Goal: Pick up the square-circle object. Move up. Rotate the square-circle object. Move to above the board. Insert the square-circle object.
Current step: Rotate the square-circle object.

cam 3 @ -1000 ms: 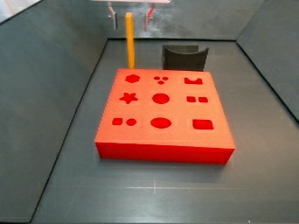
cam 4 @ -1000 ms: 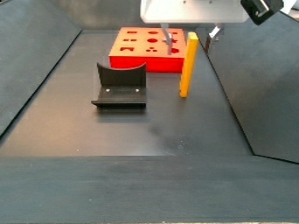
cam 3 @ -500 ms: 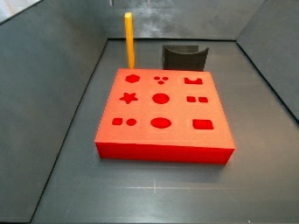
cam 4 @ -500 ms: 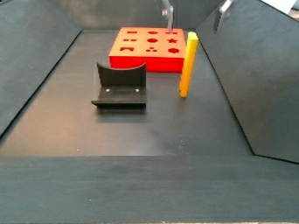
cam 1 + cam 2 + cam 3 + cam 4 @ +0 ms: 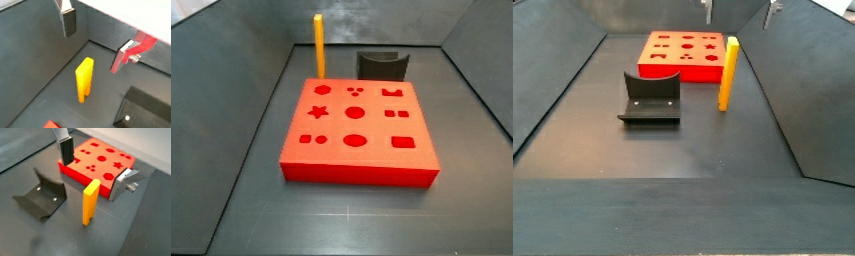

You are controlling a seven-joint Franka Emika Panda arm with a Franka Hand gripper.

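Standing up by itself: the square-circle object (image 5: 727,72), w/ the gripper (image 5: 93,164) high above it, open & holding nothing
The yellow bar stands upright on the dark floor just beside the red board (image 5: 356,130), apart from it in both side views. In both wrist views the two fingers (image 5: 69,23) sit wide apart, not touching the bar. The dark fixture (image 5: 649,98) is on the floor near the board

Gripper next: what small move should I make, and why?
Probably lower the gripper straight down. In both wrist views its fingers are spread open above the square-circle object, which stands upright and unheld on the floor beside the board.
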